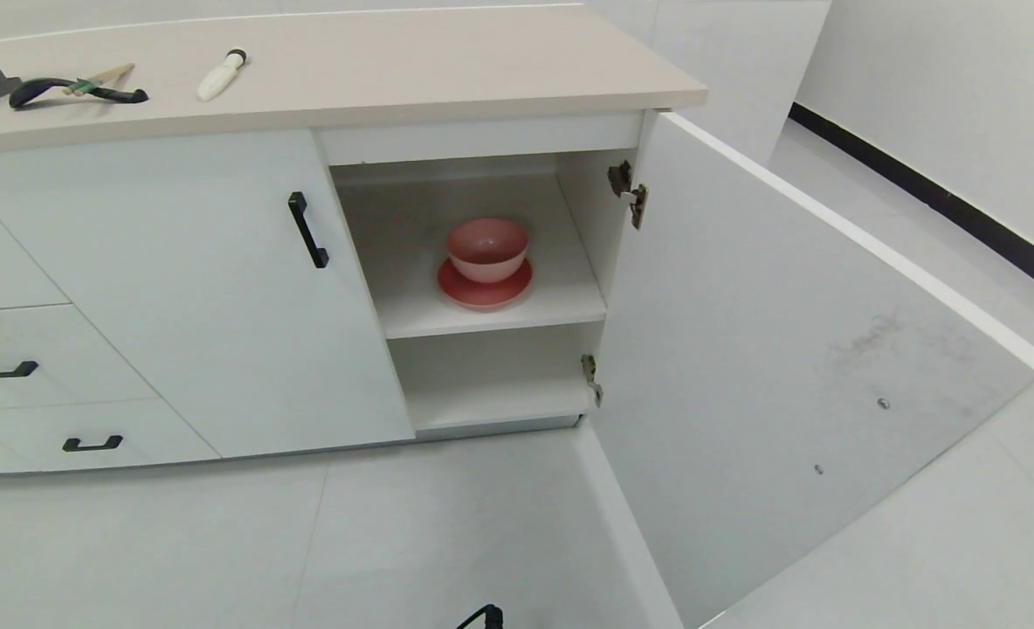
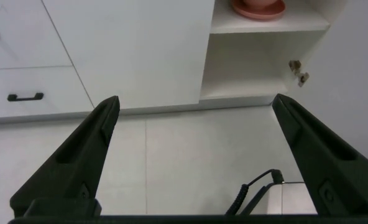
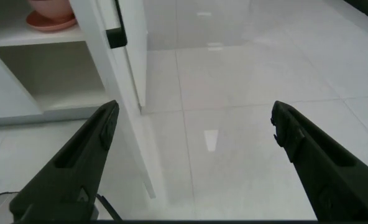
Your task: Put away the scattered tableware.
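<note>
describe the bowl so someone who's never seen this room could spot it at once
Start at the white cabinet under the beige countertop, where the right door stands wide open. On the upper shelf inside lies a red plate, and the bowl sits on it. It is pink, paler than the plate, and the only deep dish there.

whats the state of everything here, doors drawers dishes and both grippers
right cabinet door, swung wide open
left cabinet door, closed
drawers, closed
pink bowl, upright on the red plate
red plate, flat on the upper shelf
white-handled utensil, lying on the countertop
left gripper, fingers open, empty
right gripper, fingers open, empty
</note>
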Controlling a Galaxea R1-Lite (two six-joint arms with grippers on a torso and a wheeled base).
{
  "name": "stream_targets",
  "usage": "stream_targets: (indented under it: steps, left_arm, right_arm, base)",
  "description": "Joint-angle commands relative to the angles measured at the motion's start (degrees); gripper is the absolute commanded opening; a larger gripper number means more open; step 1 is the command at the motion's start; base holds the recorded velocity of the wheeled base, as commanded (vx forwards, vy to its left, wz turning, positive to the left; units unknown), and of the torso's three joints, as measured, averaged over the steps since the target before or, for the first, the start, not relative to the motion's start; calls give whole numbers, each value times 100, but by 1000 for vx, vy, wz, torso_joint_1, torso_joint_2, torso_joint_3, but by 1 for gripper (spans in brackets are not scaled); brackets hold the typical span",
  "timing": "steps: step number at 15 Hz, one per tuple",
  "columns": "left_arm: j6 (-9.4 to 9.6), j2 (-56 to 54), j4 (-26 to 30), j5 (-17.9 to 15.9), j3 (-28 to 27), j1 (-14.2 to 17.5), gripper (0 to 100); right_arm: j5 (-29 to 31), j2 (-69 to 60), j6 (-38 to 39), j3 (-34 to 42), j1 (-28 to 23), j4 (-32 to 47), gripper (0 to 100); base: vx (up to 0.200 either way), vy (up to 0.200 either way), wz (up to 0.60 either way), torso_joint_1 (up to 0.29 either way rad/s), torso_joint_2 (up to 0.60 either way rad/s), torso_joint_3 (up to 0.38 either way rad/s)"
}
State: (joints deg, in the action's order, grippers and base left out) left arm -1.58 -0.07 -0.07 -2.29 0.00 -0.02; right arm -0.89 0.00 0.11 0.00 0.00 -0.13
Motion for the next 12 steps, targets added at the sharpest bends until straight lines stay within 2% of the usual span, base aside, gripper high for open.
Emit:
stream_targets:
  steps: [1, 2, 7, 8, 12]
  left_arm:
    - [-9, 7, -1, 1, 0, -6, 100]
    - [-9, 7, -1, 1, 0, -6, 100]
    - [0, 7, -1, 1, 0, -6, 100]
    - [-9, 7, -1, 1, 0, -6, 100]
    - [0, 7, -1, 1, 0, -6, 100]
  right_arm:
    - [19, 9, -2, 0, -9, -4, 100]
    - [19, 9, 7, 0, -9, -4, 100]
    - [19, 9, 7, 0, -9, -4, 100]
    - [10, 9, 7, 0, -9, -4, 0]
    - [10, 9, 7, 0, -9, -4, 0]
  base:
    - [0, 0, 600, 7, 2, 2]
    - [0, 0, 600, 7, 2, 2]
    - [0, 0, 0, 0, 0, 0]
    - [0, 0, 0, 0, 0, 0]
    - [0, 0, 0, 0, 0, 0]
